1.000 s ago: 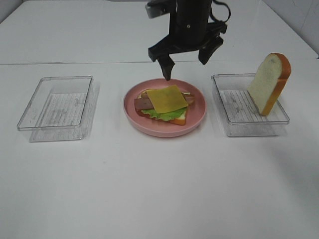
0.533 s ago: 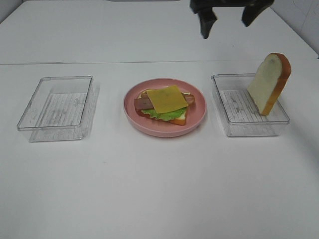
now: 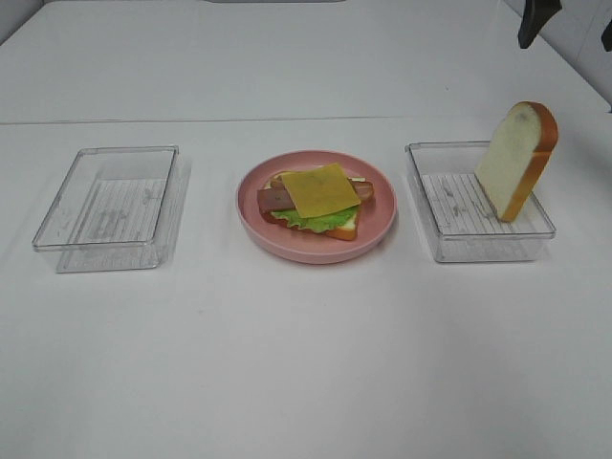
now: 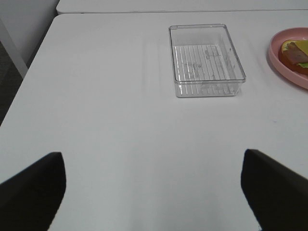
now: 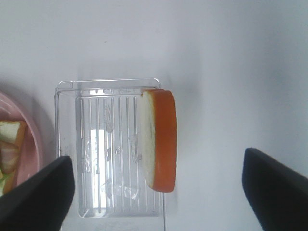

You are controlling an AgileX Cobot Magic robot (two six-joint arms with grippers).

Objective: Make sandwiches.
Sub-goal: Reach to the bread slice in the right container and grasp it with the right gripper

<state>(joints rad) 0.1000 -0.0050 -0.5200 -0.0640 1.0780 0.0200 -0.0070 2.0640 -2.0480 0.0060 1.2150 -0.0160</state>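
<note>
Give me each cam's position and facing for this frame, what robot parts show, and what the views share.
Exterior high: off the arms, up high, looking down across the white table; only the right gripper pokes in at the top right corner.
Left wrist: on the left arm, well above the table, facing the empty left tray; open left gripper fingertips frame it.
Right wrist: on the right arm, looking straight down on the bread slice leaning in the right tray; open fingertips frame it.
Shared: the pink plate with the open sandwich shows in all three.
</note>
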